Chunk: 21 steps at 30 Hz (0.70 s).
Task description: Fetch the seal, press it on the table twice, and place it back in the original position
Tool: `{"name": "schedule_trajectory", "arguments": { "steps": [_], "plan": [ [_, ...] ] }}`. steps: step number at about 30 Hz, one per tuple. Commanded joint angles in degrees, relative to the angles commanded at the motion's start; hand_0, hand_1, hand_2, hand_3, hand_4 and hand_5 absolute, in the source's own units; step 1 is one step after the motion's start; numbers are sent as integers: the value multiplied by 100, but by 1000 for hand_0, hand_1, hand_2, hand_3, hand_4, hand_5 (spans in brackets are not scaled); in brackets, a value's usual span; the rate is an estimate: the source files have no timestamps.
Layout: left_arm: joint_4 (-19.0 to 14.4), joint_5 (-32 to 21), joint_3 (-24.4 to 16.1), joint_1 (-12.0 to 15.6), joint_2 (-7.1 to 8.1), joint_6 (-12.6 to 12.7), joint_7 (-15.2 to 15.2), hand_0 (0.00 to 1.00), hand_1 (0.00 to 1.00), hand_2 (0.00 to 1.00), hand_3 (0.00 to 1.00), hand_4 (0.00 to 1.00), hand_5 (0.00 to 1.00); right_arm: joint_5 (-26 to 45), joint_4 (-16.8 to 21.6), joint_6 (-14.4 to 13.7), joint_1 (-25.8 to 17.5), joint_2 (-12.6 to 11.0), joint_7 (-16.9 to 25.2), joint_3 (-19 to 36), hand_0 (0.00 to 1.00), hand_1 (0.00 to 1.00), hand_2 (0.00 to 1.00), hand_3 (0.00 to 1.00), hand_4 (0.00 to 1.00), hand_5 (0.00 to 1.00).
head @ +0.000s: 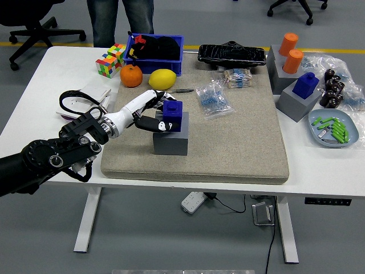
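Left hand [153, 114] is reaching in from the left edge, white fingers [149, 98] and thumb closing around the blue seal [173, 115]. The seal is sitting in the grey block holder [170, 138] near the left-middle of the tan mat [228, 137]; its lower part is sunk in the holder's recess and cannot be seen. The fingertips on the seal's far side are hidden behind it, so how firm the grip is cannot be told. The black arm is running off the lower-left corner, cut by the frame.

Right hand is not showing anywhere in the view.

The mat is lying on the white surface [45, 97]. Along the mat's far edge: an orange [131, 75], a lemon [162, 78], a blue bin [155, 52] holding dark things hard to make out, and a black tray [232, 55]. A colour cube [110, 59] is standing just left of the bin. A pen [183, 90] is lying near the lemon; two clear bags [212, 98] are lying right of it, contents too small to name.

On the right, a second blue seal [307, 83] is sitting in its own grey holder, with two orange cylinders [291, 52] behind it. A pale dish [333, 128] with green pieces is sitting near the right edge.

A person's legs [120, 17] are standing at the far side, cut off above the thigh.
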Motion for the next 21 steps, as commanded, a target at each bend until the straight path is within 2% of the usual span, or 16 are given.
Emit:
{"name": "schedule_trajectory", "arguments": {
  "steps": [7,21],
  "plan": [
    [76,-28,56,-39,-42,-2,11,644,540,481,592,704,2,7,-2,1,5,-3,-2,0,733,684,652,617,717,513],
    [13,-126,31,-46,8,-56,12,647,545,490,592,731,2,6,-4,0,-10,11,1,-1,732,684,652,618,717,514]
  ]
}}
